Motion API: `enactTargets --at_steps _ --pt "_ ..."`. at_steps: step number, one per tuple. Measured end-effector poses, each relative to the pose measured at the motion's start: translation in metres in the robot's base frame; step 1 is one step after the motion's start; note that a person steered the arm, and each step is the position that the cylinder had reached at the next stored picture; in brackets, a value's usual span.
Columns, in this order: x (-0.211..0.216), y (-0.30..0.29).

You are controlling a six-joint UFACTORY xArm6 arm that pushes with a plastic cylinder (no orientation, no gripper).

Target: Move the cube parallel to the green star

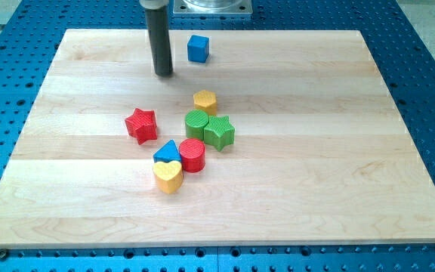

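A blue cube (198, 48) sits near the view's top edge of the wooden board, just right of the rod. My tip (164, 74) rests on the board a short way left of and slightly below the cube, not touching it. The green star (219, 132) lies in the middle of the board, well below the cube, in a cluster of blocks.
Around the green star: a green cylinder (196, 122) touching its left, a yellow hexagon (205, 101) above, a red cylinder (192, 155), a blue triangle (168, 153) and a yellow heart (168, 176) below left. A red star (141, 125) lies apart at the left. The wooden board (338, 181) lies on a blue perforated table.
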State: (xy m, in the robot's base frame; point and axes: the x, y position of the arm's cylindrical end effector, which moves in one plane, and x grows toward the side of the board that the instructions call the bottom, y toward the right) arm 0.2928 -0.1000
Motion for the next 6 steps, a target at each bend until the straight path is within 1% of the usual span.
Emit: enactTargets --at_steps 1,2,3,4,5,6 --pt "-0.033 0.044" --pt "-0.03 0.089" --pt "0.013 0.081" --pt "0.078 0.136" --pt "0.124 0.133" --pt "0.135 0.053"
